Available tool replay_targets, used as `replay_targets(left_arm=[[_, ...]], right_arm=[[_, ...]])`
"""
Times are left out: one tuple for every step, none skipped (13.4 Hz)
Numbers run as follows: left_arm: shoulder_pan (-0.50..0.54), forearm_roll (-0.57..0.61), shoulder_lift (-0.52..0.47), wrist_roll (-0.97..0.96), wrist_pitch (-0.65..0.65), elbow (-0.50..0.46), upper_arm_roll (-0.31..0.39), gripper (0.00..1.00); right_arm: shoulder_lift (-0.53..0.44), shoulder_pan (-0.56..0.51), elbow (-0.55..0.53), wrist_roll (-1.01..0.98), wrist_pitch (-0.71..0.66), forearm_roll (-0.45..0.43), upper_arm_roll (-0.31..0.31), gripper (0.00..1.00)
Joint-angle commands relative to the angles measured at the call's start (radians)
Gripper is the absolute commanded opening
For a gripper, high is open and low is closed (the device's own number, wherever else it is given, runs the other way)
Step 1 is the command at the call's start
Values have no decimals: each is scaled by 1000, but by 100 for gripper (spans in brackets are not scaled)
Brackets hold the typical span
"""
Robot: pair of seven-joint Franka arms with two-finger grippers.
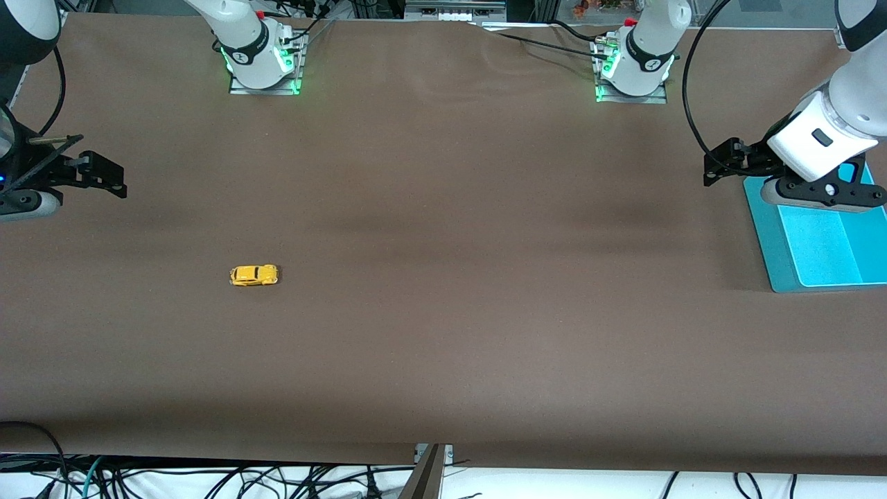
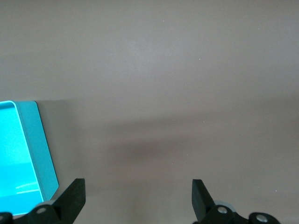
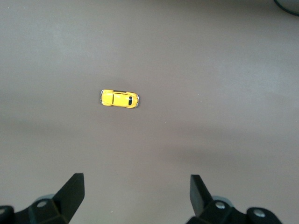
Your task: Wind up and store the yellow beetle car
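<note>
Yellow beetle car (image 1: pixel 254 275) sitting lower-left of frame on brown table (image 1: pixel 443 312); right gripper (image 1: pixel 104 177) hovering mid-left edge, spread wide, empty; left gripper (image 1: pixel 724 166) hanging upper right by teal tray (image 1: pixel 766 235), released, waiting

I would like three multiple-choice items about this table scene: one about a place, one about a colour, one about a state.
1. Where is the toy car?
A. In the tray
B. On the bare table, toward the right arm's end
C. Held by a gripper

2. What colour is the tray?
A. Blue-green
B. Red
C. White

3. How do the right gripper's jaws stand?
A. Shut on the car
B. Shut on nothing
C. Open

Answers:
1 B: the car lies alone on the brown table.
2 A: the tray under the left gripper is blue-green.
3 C: a wide gap shows between the jaws.
</note>
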Motion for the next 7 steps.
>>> replay_targets(left_arm=[[5, 19, -13, -16, -51, 28, -20, 100], [6, 18, -17, -14, -52, 28, -14, 100], [6, 18, -17, -14, -52, 28, -13, 100], [8, 18, -19, -14, -52, 27, -13, 100], [8, 18, -20, -14, -52, 22, -13, 100], [8, 18, -23, -14, -54, 20, -13, 100], [8, 18, -31, -14, -55, 13, -13, 100]], right_arm=[[-18, -6, -16, 12, -7, 0, -1, 100], [-18, -9, -12, 8, -6, -1, -1, 100], [-15, -9, -6, 8, -7, 0, -1, 100], [-10, -9, -4, 8, -7, 0, -1, 100], [-10, -9, -5, 8, -7, 0, -1, 100], [-10, -8, -4, 9, -7, 0, -1, 100], [-10, -8, -5, 9, -7, 0, -1, 100]])
